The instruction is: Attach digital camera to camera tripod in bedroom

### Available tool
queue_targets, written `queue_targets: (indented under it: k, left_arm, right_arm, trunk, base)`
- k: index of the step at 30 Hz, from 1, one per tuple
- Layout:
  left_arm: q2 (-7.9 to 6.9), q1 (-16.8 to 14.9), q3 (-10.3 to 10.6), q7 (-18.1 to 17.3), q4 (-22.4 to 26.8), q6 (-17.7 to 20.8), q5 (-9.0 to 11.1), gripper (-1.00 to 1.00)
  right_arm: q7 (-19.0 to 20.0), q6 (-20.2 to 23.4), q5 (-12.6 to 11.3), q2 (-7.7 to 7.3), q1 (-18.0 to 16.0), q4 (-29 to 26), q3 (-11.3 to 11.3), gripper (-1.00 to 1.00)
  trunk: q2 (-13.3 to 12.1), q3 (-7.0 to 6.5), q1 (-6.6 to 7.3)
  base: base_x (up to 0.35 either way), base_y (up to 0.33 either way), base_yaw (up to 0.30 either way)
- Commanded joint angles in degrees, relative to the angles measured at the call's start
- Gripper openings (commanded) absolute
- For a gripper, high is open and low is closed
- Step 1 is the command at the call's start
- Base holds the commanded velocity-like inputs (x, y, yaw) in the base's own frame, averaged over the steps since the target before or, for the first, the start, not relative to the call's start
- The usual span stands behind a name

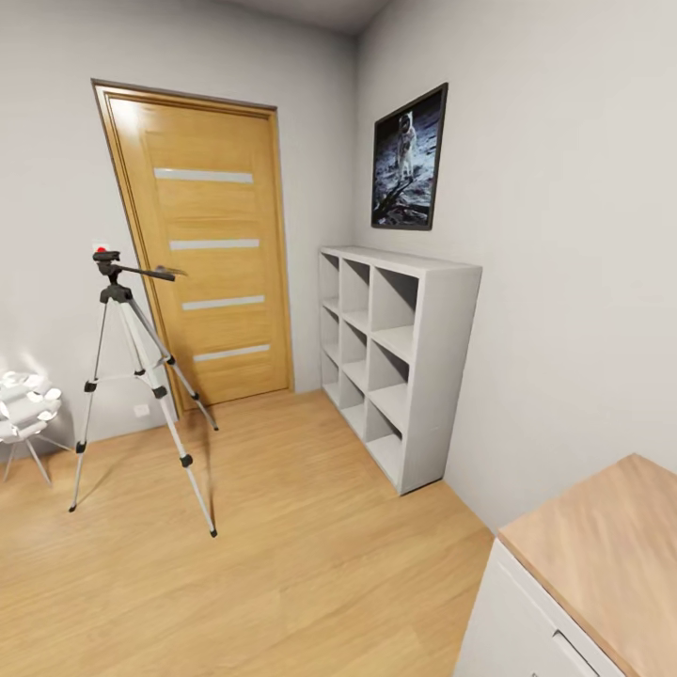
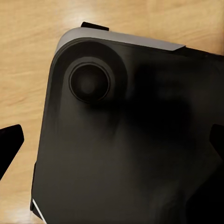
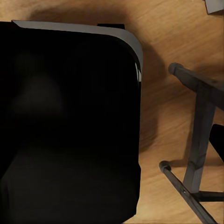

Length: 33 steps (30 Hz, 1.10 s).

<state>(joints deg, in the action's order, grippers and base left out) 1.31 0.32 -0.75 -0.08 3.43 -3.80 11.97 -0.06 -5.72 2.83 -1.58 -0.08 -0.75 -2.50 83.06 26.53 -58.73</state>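
The white cube shelf [image 1: 400,362] stands against the right-hand wall of the bedroom [image 1: 310,555], just past the corner from the wooden door [image 1: 209,254], and every compartment that can be seen into is bare. A framed astronaut picture [image 1: 408,160] hangs on the wall above it. The camera tripod [image 1: 141,376] stands on the plank floor in front of the door's left edge, legs spread, its pan handle pointing toward the door. On its head sits a small dark block with a red dot on top, though it is too small to tell whether a digital camera sits there or it is only the tripod's own mount. A low white flower-shaped lamp [image 1: 26,406] stands beside the tripod at the view's left edge. A white cabinet with a wooden top [image 1: 602,555] fills the near right corner. Open floor lies between the viewpoint and the tripod. In both wrist views the robot's dark base [image 2: 126,140] lies over the wooden floor; the left gripper [image 2: 114,142] shows dark fingertips [image 2: 9,142] at opposite edges, spread apart. The right wrist view also shows a dark metal frame [image 3: 198,144]; whether the right pincer is apart or together cannot be told.
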Motion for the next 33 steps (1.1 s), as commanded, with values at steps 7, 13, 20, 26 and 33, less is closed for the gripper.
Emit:
queue_targets:
  k: [7, 13, 20, 26, 33]
  left_arm:
    - [0.01, 0.0, 0.0, 0.0, 0.1, -0.1, 0.5, 1.0]
    - [-0.07, 0.0, 0.1, 0.0, 0.1, -0.1, 2.1, 1.0]
    - [-0.15, 0.0, 0.1, 0.0, 0.1, -0.1, 4.4, 1.0]
    - [-0.16, 0.0, 0.1, 0.0, 0.1, -0.1, 5.3, 1.0]
    - [-0.7, 0.0, 0.1, 0.1, 0.0, 0.0, 6.7, 1.0]
  right_arm:
    - [0.0, -0.3, 0.5, 0.06, 0.0, 0.0, -0.3, 1.0]
    - [0.5, -0.3, 0.7, 0.09, 0.0, 0.0, -0.2, 1.0]
    - [-0.1, -0.3, 0.8, 0.06, 0.0, 0.0, -0.1, 1.0]
    - [-0.2, -0.3, 0.8, 0.05, 0.0, 0.0, -0.1, 1.0]
    - [-0.2, -0.4, 0.8, 0.05, 0.0, 0.0, -0.1, 1.0]
  trunk:
    - [0.0, 0.04, 0.0]
    - [0.0, 0.04, 0.0]
    - [0.0, 0.04, 0.0]
    - [0.0, 0.04, 0.0]
    - [0.0, 0.04, 0.0]
  base:
    - [0.0, 0.0, 0.0]
    - [0.0, 0.0, 0.008]
    - [0.0, 0.0, 0.181]
    - [0.0, 0.0, 0.269]
    - [0.0, 0.0, 0.274]
